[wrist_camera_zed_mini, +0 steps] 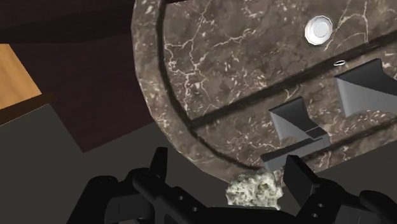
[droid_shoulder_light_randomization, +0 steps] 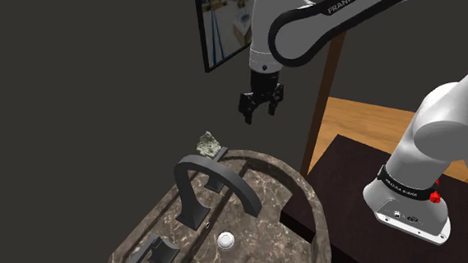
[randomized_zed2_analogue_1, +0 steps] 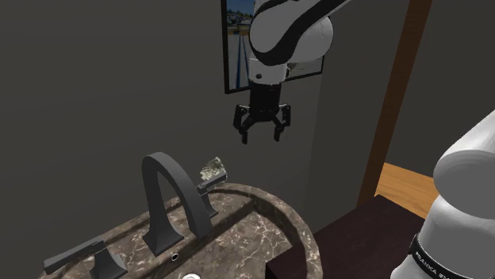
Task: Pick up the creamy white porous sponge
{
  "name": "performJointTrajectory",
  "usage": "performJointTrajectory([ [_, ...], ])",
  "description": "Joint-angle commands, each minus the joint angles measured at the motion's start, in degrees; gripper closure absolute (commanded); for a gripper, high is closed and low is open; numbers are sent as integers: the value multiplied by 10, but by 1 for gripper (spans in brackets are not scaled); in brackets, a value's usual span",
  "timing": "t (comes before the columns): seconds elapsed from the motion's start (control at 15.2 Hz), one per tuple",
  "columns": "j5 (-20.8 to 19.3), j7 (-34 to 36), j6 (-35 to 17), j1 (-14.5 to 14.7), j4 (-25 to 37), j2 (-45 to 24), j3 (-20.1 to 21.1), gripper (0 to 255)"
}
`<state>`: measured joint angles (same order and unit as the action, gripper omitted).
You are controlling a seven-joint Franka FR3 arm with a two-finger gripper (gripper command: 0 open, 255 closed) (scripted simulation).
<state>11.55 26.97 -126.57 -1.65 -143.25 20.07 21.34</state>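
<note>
Dark marbled sink surface against a grey wall: one pale, speckled sponge on the rear rim beside a faucet handle, likely light, soft, compressible, best pinched across its middle; tool hovering above, fingers spread, empty.

Rough, pitted cream-grey lump of sponge, matt and crumbly in look. Round basin of dark brown stone with pale marble veining, smooth and faintly polished. Arched dark grey faucet, matt, metal-like. Small round white drain plug, glossy. All-black two-finger gripper, matt, plastic-like. White arm shell, smooth with a soft sheen. Orange-brown floor, wood-grained.
</note>
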Motion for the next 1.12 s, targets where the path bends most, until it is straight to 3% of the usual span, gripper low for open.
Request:
performJointTrajectory([
  [0.0,-6,44,-44,-5,10,-46,22,0],
  [0.26,-47,131,-116,-19,43,-143,52,0],
  [0.53,-118,235,-174,-20,90,-246,60,0],
  [0.79,-196,337,-212,5,151,-346,37,0],
  [1.06,-248,418,-236,45,226,-438,-4,0],
])
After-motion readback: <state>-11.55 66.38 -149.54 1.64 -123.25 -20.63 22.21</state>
